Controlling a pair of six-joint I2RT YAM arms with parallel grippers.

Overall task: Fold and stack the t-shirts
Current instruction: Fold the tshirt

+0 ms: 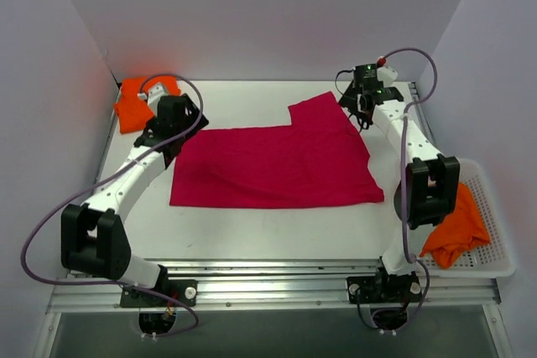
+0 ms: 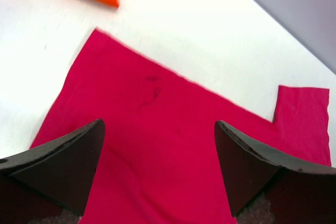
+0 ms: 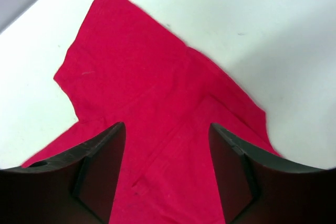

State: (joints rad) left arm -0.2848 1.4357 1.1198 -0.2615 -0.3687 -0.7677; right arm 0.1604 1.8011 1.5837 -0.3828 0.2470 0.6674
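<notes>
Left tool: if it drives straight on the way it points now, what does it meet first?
Most likely the crimson-pink t-shirt, spread on the table. The left tool is open, and its wrist view shows only that cloth ahead, nothing between. Distance is unclear.

The left arm (image 1: 126, 180) and the right arm (image 1: 415, 140) are built of white links joined by blocky black housings. A lilac-grey cable (image 1: 23, 249) is run along each. Black base plates (image 1: 155, 295) are fixed with pale screws. A green light (image 1: 367, 67) is shown at the right wrist. The left tool (image 2: 158, 123) and the right tool (image 3: 167, 125) are fitted with dark, wedge-shaped fingers (image 2: 58, 166).
</notes>
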